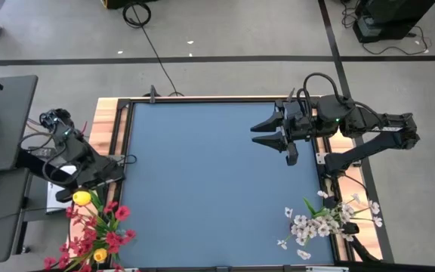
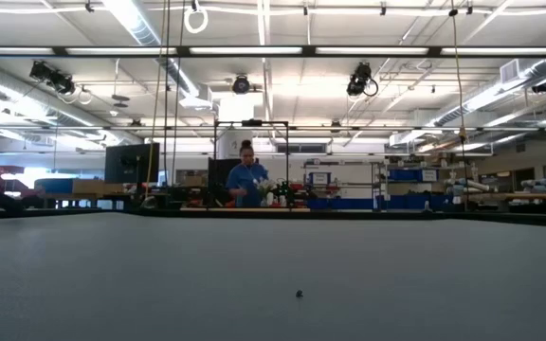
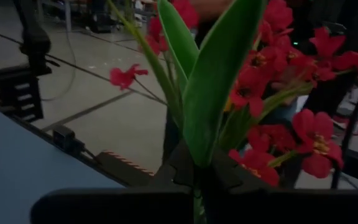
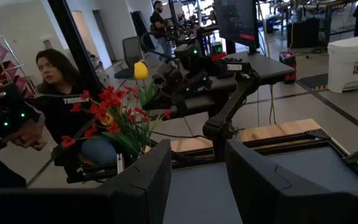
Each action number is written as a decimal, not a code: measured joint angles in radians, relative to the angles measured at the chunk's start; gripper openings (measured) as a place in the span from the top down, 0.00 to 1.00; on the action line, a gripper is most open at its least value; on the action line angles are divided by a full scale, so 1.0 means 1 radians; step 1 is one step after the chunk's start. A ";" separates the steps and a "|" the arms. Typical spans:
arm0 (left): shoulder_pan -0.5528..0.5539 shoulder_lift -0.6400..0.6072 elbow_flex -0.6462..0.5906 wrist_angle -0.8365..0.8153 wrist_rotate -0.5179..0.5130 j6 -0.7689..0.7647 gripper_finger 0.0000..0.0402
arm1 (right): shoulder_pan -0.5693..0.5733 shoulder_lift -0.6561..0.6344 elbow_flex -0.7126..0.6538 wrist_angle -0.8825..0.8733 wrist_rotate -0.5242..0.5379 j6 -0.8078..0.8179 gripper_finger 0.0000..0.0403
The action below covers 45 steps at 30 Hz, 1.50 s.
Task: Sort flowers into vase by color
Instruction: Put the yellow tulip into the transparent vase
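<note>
Here the left gripper (image 1: 89, 193) clamps a yellow tulip (image 1: 82, 198), right gripper (image 1: 266, 134) jaws agape

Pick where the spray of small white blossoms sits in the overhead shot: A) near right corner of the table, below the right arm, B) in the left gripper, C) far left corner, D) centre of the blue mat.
A: in the high view the spray of small white blossoms lies at the table's near right corner, below the right gripper, which hangs open over the blue mat.
</note>
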 joint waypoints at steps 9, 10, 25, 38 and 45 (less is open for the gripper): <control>0.000 0.000 0.000 0.054 0.001 0.048 0.96 | 0.000 0.000 0.000 0.000 0.000 0.000 0.60; 0.000 -0.001 0.000 0.067 -0.002 0.057 0.96 | 0.000 0.000 0.000 0.000 0.000 0.000 0.60; 0.000 0.000 0.016 0.127 0.008 0.018 0.96 | 0.000 0.000 0.000 0.000 0.000 0.000 0.60; 0.000 0.001 -0.033 0.115 0.036 0.021 0.96 | 0.000 0.000 0.000 0.000 0.000 0.000 0.60; 0.000 0.001 -0.045 0.198 0.037 0.018 0.96 | 0.000 0.000 0.000 0.000 0.000 0.000 0.60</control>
